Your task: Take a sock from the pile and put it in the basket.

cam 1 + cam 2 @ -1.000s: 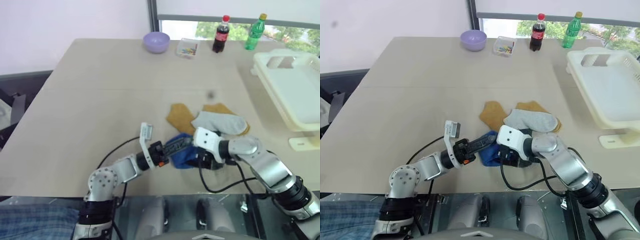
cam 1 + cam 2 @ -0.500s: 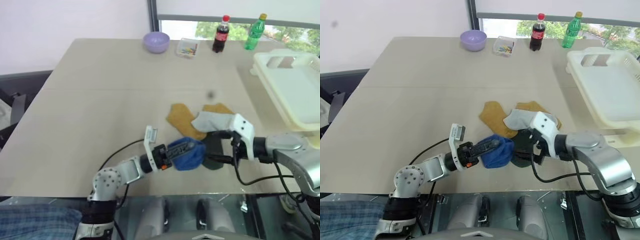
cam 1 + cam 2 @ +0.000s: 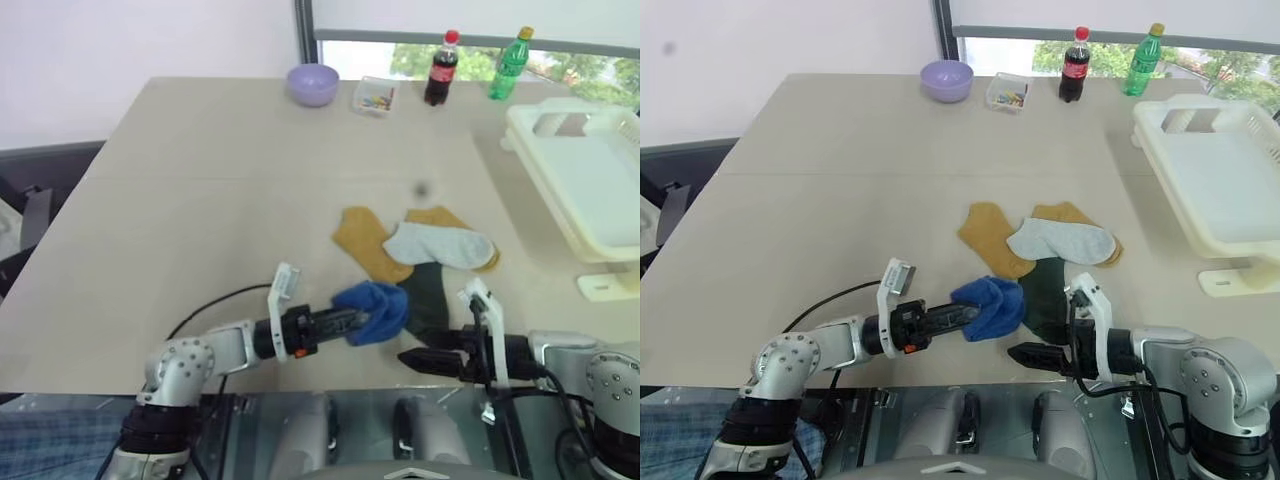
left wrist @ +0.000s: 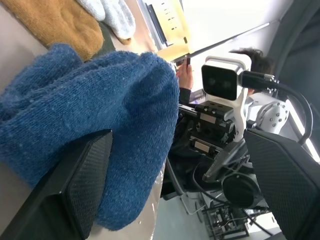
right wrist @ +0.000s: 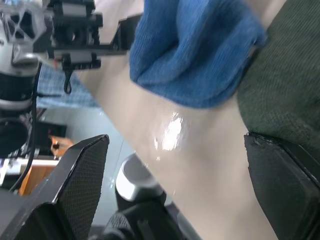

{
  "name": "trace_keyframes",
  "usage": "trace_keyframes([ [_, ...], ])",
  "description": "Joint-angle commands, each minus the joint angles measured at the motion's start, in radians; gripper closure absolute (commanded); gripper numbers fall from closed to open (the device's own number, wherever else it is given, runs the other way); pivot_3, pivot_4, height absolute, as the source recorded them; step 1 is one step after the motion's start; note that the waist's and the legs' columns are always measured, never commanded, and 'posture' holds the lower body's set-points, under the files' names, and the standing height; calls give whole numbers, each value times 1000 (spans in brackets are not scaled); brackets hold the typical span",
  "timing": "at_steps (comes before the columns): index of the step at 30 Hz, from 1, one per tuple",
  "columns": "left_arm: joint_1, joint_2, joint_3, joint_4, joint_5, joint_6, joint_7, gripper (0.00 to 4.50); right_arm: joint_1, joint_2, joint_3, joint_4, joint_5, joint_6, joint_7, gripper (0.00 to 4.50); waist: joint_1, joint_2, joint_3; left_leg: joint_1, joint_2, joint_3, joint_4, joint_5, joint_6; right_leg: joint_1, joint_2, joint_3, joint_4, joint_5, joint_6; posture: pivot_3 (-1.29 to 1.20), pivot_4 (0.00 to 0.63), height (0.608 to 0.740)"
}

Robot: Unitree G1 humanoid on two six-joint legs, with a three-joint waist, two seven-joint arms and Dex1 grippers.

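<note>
Risk: blue sock (image 3: 372, 311) merely rests between left end effector's (image 3: 352, 322) spread fingers, unclamped; lifting could drop it; right end effector (image 3: 418, 359) likewise apart.

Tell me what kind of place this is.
Probably an office or lab set up for robot trials: a large table by a window, with socks, a laundry basket and bottles laid out.

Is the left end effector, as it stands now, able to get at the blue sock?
Probably yes. The left end effector is open and reaches level along the table, right up against the blue sock, which bulges between its fingers in the wrist view. Nothing stands between them.
</note>
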Motion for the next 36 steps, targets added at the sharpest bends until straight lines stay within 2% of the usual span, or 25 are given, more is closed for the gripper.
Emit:
trace_keyframes([
  [1,-13,-10,-10,4,18,-2,-13,0,-36,65,-32,27,30,6,-91,64,-1,0,0,0,0,0,0,0,0,0,0,0,0,0,0,0,150,733],
  [5,-11,-15,-7,2,27,0,-19,0,-57,80,-33,58,75,6,-135,64,0,0,0,0,0,0,0,0,0,0,0,0,0,0,0,0,150,733],
  [9,-4,-10,-7,-1,38,1,-31,0,-87,47,13,127,-2,-40,-178,64,-2,0,0,0,0,0,0,0,0,0,0,0,0,0,0,0,150,733],
  [14,-3,-9,-4,-1,40,1,-37,0,-190,63,-46,244,-45,-187,-219,64,-3,0,-1,1,0,1,1,0,1,0,1,0,0,0,0,0,150,733],
  [21,-5,-15,-11,1,52,-2,-43,0,-252,119,-82,341,-37,-262,-266,64,-3,1,-1,0,0,1,-1,1,-2,0,2,1,0,3,4,0,150,733],
  [28,-13,-23,-20,14,72,-7,-54,0,-198,55,-74,276,120,-83,-182,64,0,1,0,0,0,1,-1,-1,2,0,2,1,-1,3,4,0,150,733],
  [36,-18,-33,-24,22,91,-9,-66,0,-223,75,-67,263,208,-11,-192,64,-2,1,0,0,1,1,-1,-1,2,0,2,1,0,3,4,0,150,733],
])
